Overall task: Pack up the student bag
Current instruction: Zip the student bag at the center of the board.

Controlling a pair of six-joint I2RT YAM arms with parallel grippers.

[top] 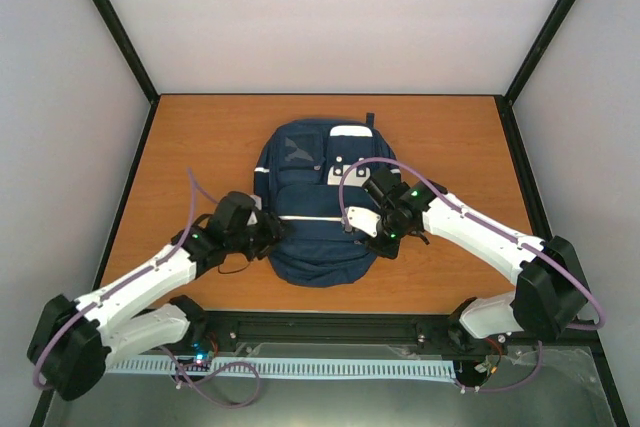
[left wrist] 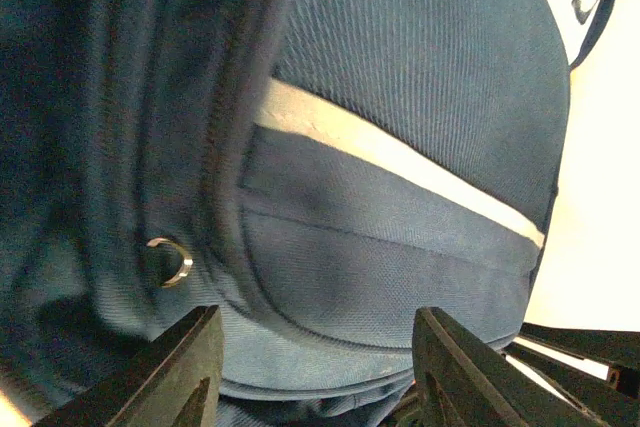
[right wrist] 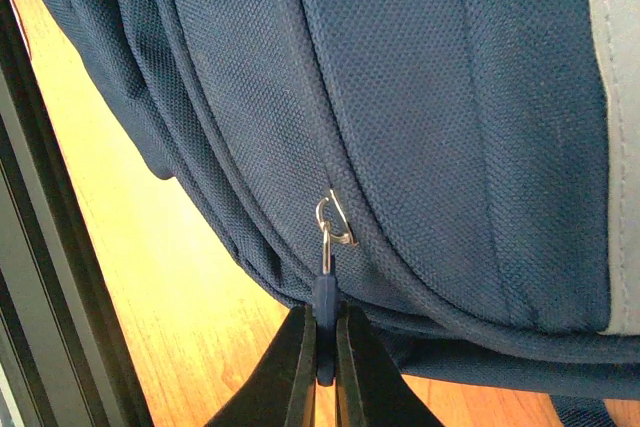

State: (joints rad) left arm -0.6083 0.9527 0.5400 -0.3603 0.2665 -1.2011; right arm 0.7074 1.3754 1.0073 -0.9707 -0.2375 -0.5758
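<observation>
The student bag (top: 315, 247) is a navy blue backpack with a thin white stripe. It lies flat mid-table, white patches on its far pocket. My left gripper (top: 276, 232) is open at the bag's left side; in the left wrist view its fingers (left wrist: 185, 367) straddle the lower bag fabric (left wrist: 400, 127) next to a metal ring (left wrist: 170, 259). My right gripper (top: 372, 237) is at the bag's right side, shut on a blue zipper pull tab (right wrist: 324, 297) that hangs from a metal slider (right wrist: 335, 219) on the bag (right wrist: 430, 97).
The orange wooden table (top: 200, 137) shows all round the bag. A black rail (top: 330, 327) runs along the near edge, also seen in the right wrist view (right wrist: 40, 247). Black frame posts and pale walls enclose the table.
</observation>
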